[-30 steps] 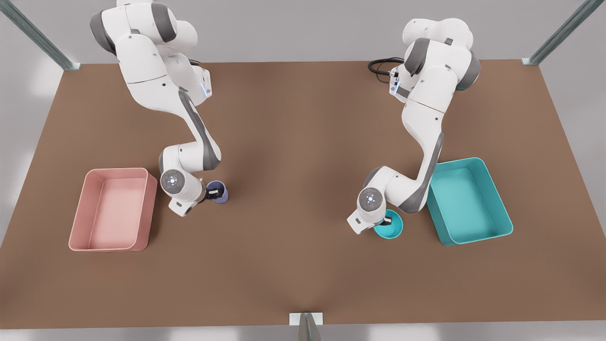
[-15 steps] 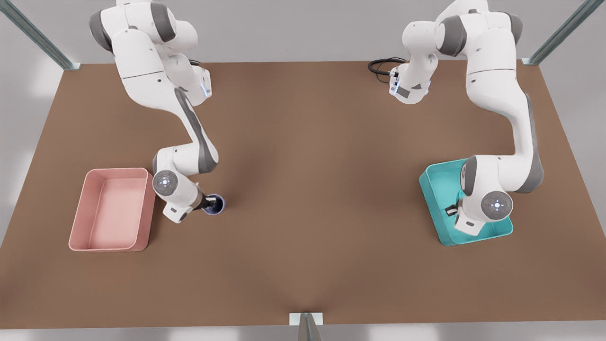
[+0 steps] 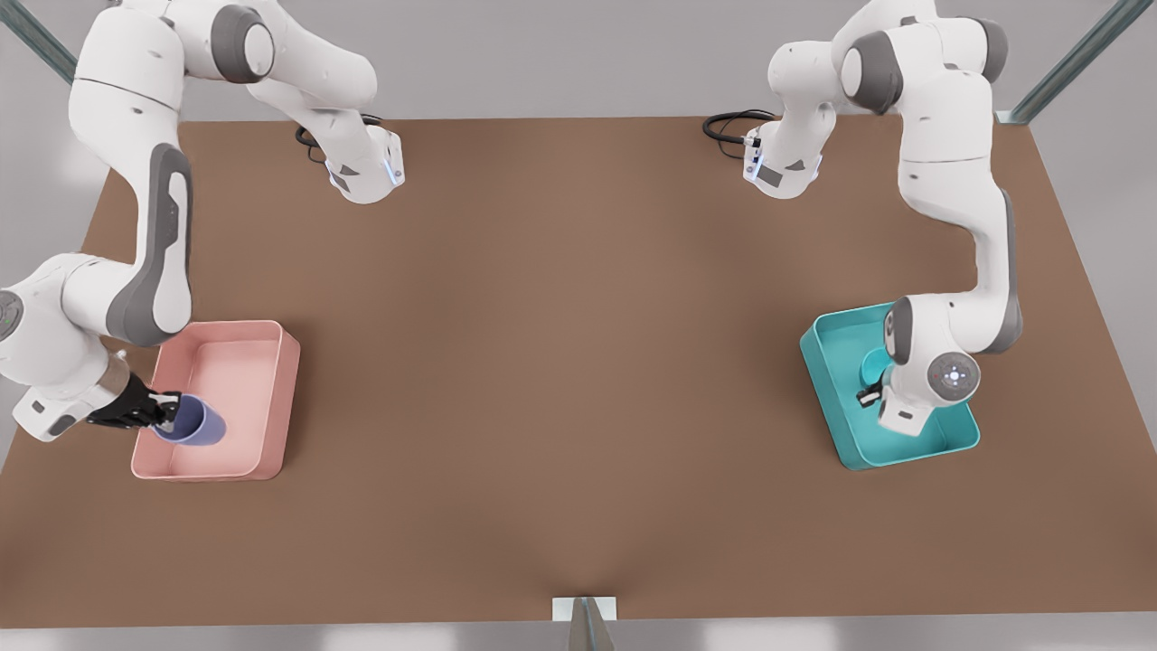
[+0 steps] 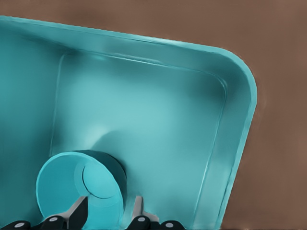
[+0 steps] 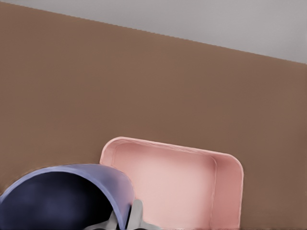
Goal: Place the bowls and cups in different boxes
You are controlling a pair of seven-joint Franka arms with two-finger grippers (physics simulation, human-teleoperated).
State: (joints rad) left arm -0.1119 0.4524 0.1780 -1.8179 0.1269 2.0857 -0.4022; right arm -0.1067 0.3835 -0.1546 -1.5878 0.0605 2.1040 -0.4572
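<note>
Front view: the right gripper [image 3: 167, 411] sits at the view's left, over the near corner of the pink box [image 3: 280, 398], and its fingers pinch the rim of the purple cup [image 3: 192, 423]. The cup is tilted, its mouth toward the gripper and its base pointing over the box floor; whether it touches the box cannot be told. At the view's right, the left gripper [image 3: 870, 395] is down inside the teal box [image 3: 940, 443], and the teal bowl [image 3: 873, 366] shows as a curved edge just beside the wrist, within the box walls. Both boxes rest on the brown table [image 3: 578, 362], well apart from each other.

Left wrist view: the bowl [image 4: 72, 187] is upright inside the teal box [image 4: 240, 96], its opening facing the camera. One finger [image 4: 79, 213] lies inside the bowl and the other [image 4: 138, 211] outside, so the wall sits between them; the jaws are open, with a gap between the fingers and that wall.

Right wrist view: the cup [image 5: 67, 196] lies close under the camera, its dark inside showing, with a finger [image 5: 136, 213] pressed on the outside of its wall, the jaws clamped narrow. The pink box [image 5: 225, 191] lies beyond the cup on the table [image 5: 144, 81].
</note>
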